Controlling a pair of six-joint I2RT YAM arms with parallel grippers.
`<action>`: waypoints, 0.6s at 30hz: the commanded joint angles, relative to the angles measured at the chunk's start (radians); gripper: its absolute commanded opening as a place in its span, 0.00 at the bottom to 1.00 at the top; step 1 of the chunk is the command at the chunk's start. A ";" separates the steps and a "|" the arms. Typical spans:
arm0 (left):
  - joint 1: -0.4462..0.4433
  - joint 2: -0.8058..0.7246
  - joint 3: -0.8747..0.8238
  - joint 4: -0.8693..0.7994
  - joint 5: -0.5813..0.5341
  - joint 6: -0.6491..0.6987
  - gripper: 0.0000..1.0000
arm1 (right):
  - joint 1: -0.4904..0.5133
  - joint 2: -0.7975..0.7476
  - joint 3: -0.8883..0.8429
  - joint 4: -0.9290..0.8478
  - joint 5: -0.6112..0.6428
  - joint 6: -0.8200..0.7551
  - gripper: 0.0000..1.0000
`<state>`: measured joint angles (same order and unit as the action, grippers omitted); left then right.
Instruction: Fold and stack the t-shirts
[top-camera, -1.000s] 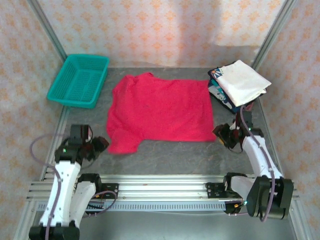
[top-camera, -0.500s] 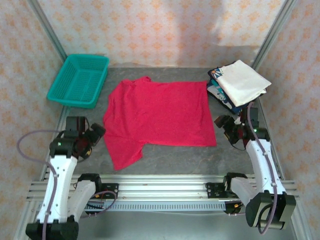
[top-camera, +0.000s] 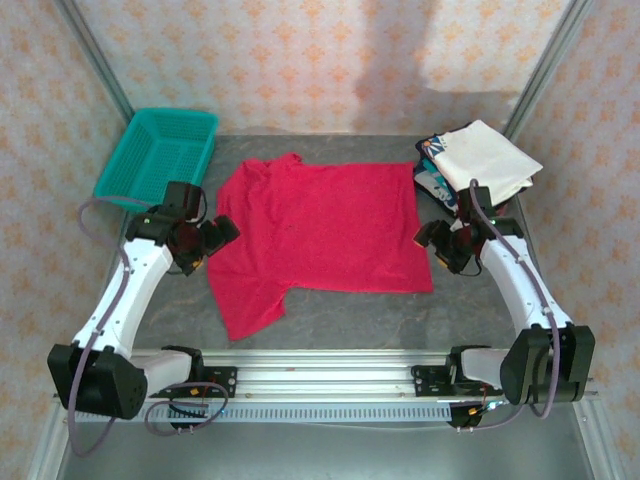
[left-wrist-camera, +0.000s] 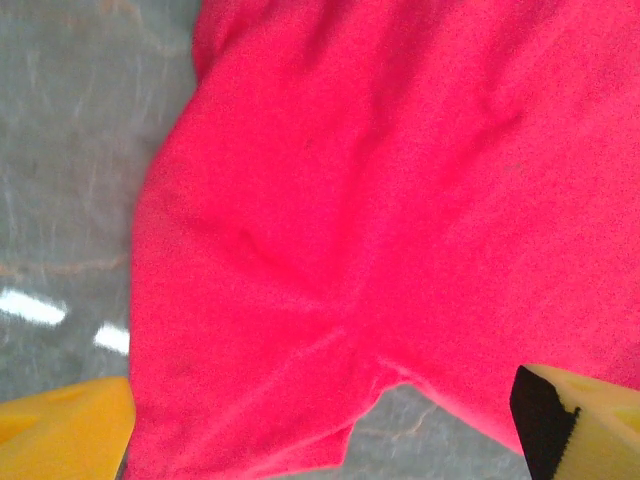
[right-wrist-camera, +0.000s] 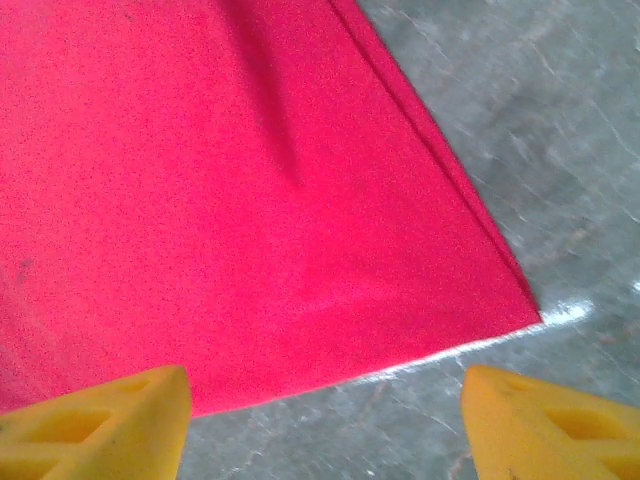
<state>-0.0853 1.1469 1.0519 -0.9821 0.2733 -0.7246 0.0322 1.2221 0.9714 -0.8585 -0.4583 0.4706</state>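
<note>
At ten o'clock on the table (top-camera: 360, 320) sits a teal basket (top-camera: 158, 160), clear of the work. Left gripper (top-camera: 213, 240), fingers spread, hovers at the nine o'clock edge of the red t-shirt (top-camera: 320, 225), by the sleeve. That shirt lies flat mid-table: light, limp cloth, likely to sag, best pinched at corners. Right gripper (top-camera: 432, 243), likewise spread, hangs over its four o'clock corner. At two o'clock a folded white t-shirt (top-camera: 487, 160) tops navy t-shirts (top-camera: 437, 182), close beside that arm.
</note>
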 joint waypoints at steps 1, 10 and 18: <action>-0.049 -0.079 -0.092 -0.059 0.041 -0.071 0.96 | 0.002 -0.017 -0.061 -0.100 0.059 -0.001 0.69; -0.125 -0.137 -0.328 -0.061 0.033 -0.161 0.82 | 0.002 0.061 -0.190 0.014 0.040 0.020 0.55; -0.190 -0.060 -0.408 -0.014 0.039 -0.168 0.69 | 0.003 0.115 -0.197 0.056 0.039 0.026 0.51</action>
<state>-0.2481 1.0668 0.6659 -1.0111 0.3080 -0.8738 0.0322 1.3296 0.7776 -0.8207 -0.4370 0.4866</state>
